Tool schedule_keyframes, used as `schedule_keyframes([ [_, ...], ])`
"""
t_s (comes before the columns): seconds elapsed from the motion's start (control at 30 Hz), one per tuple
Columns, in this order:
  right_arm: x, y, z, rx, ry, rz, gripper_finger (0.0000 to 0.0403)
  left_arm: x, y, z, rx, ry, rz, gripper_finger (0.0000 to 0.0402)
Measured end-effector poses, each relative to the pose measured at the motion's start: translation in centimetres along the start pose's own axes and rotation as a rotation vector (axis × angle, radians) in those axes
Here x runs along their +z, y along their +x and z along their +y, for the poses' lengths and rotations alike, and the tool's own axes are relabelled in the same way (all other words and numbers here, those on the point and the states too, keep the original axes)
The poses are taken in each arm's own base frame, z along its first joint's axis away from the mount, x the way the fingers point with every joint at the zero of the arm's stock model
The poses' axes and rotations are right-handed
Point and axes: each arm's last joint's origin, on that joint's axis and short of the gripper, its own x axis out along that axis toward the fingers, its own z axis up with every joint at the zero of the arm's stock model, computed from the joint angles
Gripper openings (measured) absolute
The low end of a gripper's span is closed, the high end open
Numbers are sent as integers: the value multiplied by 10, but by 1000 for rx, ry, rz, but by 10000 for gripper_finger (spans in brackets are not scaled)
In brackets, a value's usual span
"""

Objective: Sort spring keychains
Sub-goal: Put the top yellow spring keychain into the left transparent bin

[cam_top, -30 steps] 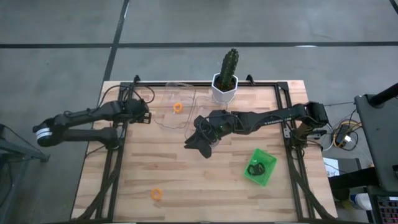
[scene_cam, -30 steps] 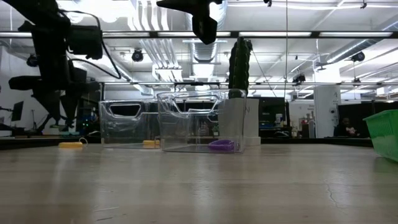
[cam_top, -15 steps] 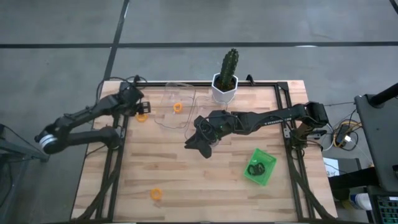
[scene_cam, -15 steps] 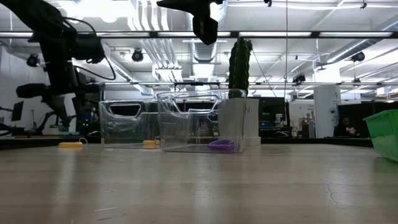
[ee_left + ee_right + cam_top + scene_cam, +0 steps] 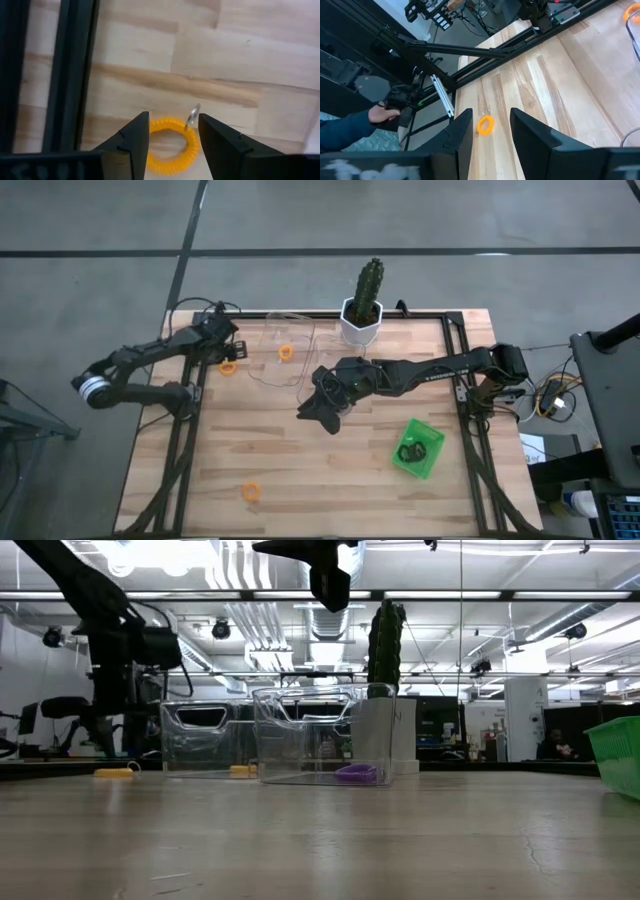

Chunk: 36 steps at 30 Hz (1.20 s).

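Observation:
An orange spring keychain (image 5: 172,145) lies flat on the wood at the far left (image 5: 228,367). My left gripper (image 5: 172,120) hangs open just above it, one finger on either side, touching nothing. A second orange keychain (image 5: 285,352) lies in a clear tray (image 5: 272,330), and a third (image 5: 250,492) lies near the front edge. A purple keychain (image 5: 355,773) rests in the other clear tray (image 5: 270,740). Black keychains (image 5: 410,450) sit in the green tray (image 5: 432,430). My right gripper (image 5: 322,412) waits open, high over the table's middle.
A potted cactus (image 5: 365,300) stands at the far edge behind the trays. A black frame rail (image 5: 65,75) runs along the table's left side beside the left gripper. In the right wrist view, a person's hand (image 5: 380,116) shows beyond the table.
My left arm has swung toward the table's far edge. Its gripper has rolled and sunk a little, and now stands over the orange keychain at the far left. The keychain and my right arm have kept still.

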Motion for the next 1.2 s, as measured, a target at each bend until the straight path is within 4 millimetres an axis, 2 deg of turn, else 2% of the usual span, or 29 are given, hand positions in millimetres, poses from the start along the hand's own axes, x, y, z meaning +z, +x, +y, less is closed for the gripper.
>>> schedule_keyframes([
  [0.2, 0, 0, 0, 0, 0, 0, 118, 5, 21, 3, 32, -68, 110, 163],
  [0.4, 0, 0, 0, 0, 0, 0, 114, 6, 28, 5, 59, -80, 144, 163],
  [0.73, 0, 0, 0, 0, -11, 0, 125, 7, 24, 5, 33, -88, 123, 163],
  [0.97, 0, 0, 0, -1, -12, 0, 120, 13, 6, 4, -19, -75, 63, 163],
  [1.2, 0, 0, -1, -3, -18, 3, 112, 3, 7, 16, 110, -23, 95, 163],
])
